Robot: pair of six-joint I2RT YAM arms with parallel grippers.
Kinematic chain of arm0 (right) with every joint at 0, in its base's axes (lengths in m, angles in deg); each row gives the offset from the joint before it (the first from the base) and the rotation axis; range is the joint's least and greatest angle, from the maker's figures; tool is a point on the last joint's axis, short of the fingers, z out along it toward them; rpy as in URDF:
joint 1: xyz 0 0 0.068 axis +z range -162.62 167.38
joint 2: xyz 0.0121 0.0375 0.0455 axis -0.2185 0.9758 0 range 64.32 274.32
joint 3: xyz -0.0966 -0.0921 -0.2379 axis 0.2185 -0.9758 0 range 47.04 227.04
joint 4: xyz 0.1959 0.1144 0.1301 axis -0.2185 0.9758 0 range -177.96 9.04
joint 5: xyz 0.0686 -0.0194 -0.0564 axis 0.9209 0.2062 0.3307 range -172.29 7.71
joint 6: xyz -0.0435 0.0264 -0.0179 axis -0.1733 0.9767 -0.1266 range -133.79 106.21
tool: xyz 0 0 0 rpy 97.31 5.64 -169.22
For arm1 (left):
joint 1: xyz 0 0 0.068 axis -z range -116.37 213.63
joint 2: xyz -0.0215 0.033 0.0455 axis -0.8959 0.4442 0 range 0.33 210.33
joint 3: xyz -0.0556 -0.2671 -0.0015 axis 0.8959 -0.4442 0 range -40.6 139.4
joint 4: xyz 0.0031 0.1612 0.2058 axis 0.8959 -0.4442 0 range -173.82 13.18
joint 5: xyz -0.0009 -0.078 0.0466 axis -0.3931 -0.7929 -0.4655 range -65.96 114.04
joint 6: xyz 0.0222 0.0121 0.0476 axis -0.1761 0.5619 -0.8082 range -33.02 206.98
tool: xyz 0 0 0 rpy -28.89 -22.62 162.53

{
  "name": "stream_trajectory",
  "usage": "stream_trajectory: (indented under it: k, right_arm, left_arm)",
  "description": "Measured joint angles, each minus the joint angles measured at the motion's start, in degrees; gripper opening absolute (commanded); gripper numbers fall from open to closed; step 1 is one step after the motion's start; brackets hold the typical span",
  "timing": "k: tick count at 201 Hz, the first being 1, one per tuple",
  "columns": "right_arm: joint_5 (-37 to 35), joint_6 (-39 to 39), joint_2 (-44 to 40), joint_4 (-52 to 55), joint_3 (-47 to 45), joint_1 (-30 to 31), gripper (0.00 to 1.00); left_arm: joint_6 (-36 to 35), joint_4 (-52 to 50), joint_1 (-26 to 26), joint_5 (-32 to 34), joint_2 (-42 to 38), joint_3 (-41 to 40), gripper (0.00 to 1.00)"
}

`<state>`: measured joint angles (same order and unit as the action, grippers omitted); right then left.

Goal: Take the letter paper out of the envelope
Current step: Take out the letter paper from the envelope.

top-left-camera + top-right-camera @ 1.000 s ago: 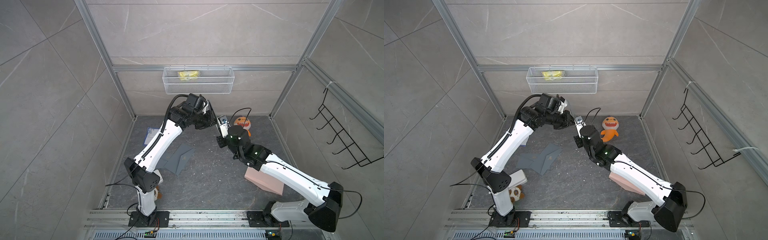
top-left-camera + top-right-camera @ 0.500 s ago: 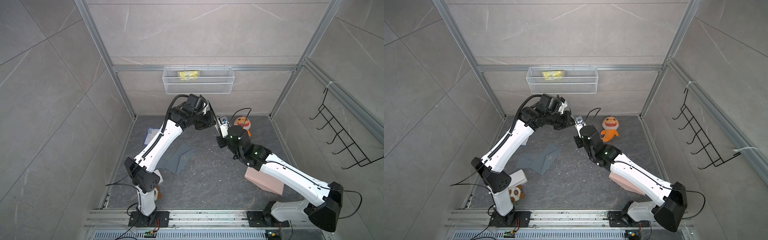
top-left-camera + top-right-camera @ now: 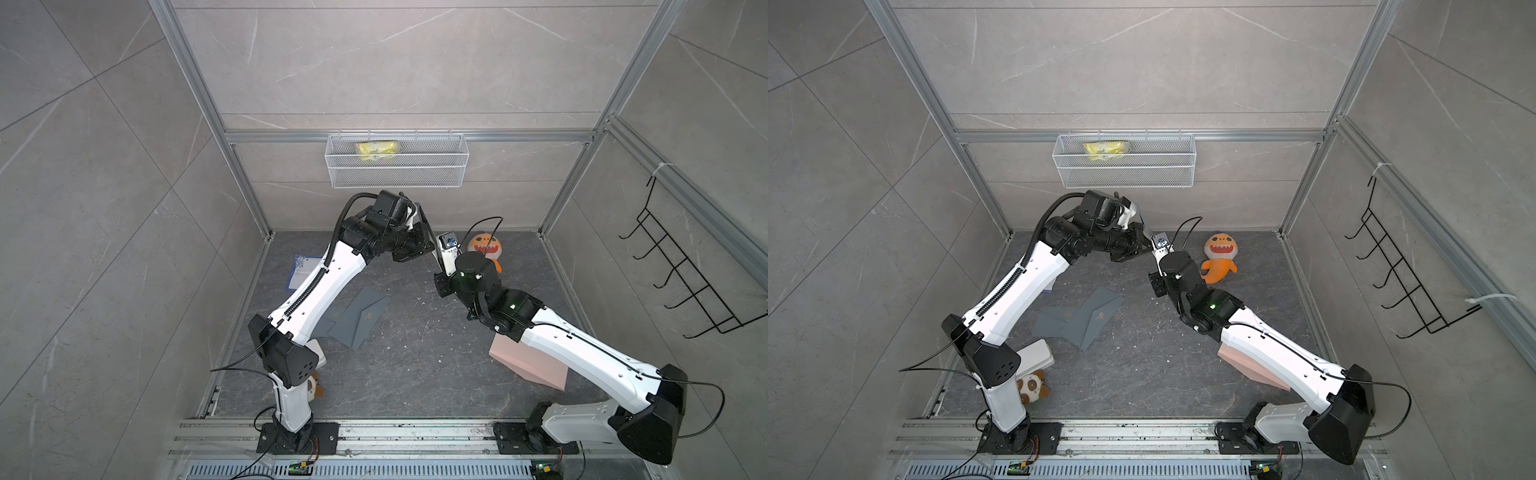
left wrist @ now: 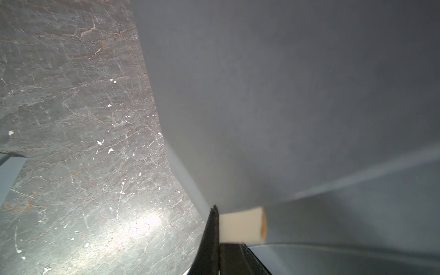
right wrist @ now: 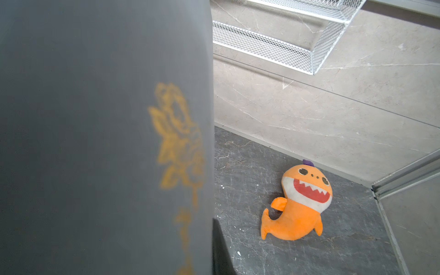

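Observation:
A grey envelope (image 3: pixel 429 239) hangs in the air between my two arms and shows edge-on in both top views. The left wrist view is half filled by the envelope's (image 4: pixel 285 95) plain grey face. My left gripper (image 4: pixel 217 215) is shut on the cream end of the letter paper at the envelope's opening. A gold flower print marks the envelope's face (image 5: pixel 95 119) in the right wrist view. My right gripper (image 5: pixel 212 240) is shut on the envelope's edge. The rest of the letter paper is hidden.
Two more grey envelopes (image 3: pixel 361 316) lie on the floor mid-left, and a white sheet with blue print (image 3: pixel 303 270) lies beyond them. An orange shark plush (image 3: pixel 484 249) sits at the back. A pink block (image 3: pixel 528 365) lies under my right arm. A wire basket (image 3: pixel 397 166) hangs on the back wall.
My left gripper's jaws have closed on the letter paper. Both arms have hardly moved.

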<state>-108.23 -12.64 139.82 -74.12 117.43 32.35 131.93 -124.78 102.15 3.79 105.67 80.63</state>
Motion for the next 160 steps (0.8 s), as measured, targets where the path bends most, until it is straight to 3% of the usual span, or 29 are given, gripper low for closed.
stream_trajectory:
  k: [96, 160]
  right_arm:
    - [4.8, 6.0, 1.2, 7.5, 0.1, -3.4, 0.00]
    - [12.4, 16.5, 1.7, 12.7, 0.6, -11.8, 0.00]
  left_arm:
    - [5.7, 5.4, 0.0, -4.3, -2.2, 0.0, 0.00]
    - [8.0, 10.5, -0.4, -5.4, -4.2, 0.0, 0.00]
